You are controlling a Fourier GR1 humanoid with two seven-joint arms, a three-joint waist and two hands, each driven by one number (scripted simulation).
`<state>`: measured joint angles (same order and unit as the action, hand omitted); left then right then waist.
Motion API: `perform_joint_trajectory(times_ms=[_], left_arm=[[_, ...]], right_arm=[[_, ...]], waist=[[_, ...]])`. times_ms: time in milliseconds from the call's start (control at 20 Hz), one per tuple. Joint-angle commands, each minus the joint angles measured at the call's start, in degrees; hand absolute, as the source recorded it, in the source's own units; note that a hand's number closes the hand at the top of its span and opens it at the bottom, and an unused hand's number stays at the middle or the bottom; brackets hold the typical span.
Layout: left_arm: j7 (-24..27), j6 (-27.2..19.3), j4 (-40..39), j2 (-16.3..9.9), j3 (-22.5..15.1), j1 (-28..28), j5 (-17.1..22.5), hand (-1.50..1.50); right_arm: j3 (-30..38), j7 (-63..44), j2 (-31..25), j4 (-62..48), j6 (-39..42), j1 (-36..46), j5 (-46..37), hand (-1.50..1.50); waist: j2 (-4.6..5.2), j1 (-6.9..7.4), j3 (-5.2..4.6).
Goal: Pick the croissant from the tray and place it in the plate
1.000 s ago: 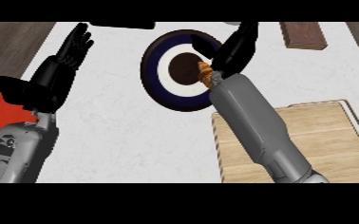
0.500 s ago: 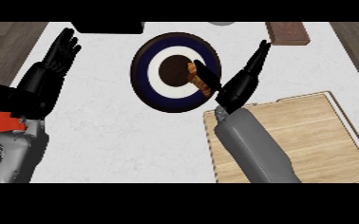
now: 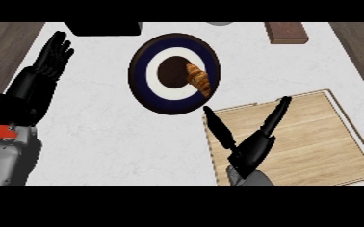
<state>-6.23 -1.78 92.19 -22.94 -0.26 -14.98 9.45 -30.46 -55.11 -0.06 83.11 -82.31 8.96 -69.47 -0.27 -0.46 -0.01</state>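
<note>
**Croissant on plate, both robot hands empty**

The croissant [image 3: 198,79] is seen lying in the plate [image 3: 146,84], on the right half, reaching from the dark centre across the white ring toward the blue band. The plate sits on the pale surface [image 3: 107,134], just beyond the upper left corner of the wooden tray [image 3: 320,134]. The right robot hand [image 3: 250,150] is held over the tray's left part, spread wide, thumb and fingers straight and splayed in a V, nothing held. It is apart from the croissant. The left robot hand [image 3: 44,72] is noted at the view's left edge, fingers straight and pointing up, resting, nothing held. A brown block [image 3: 286,32] and a black object [image 3: 103,28] are seen at the surface's far edge.
</note>
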Motion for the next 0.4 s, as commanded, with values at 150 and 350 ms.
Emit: perform_joint_trajectory(times_ms=[150,350], left_arm=[[-0.57,0.58,-1.28,1.95,0.94,-1.74,-2.54,0.00],[-1.87,0.95,3.42,3.32,1.06,2.26,-2.89,0.00]], right_arm=[[-5.75,5.47,-2.81,8.53,-3.48,-12.90,0.54,-1.50],[-2.06,7.68,0.00,7.08,-2.18,-15.21,-2.39,-1.50]], waist=[[0.23,0.17,0.04],[0.21,0.43,0.01]])
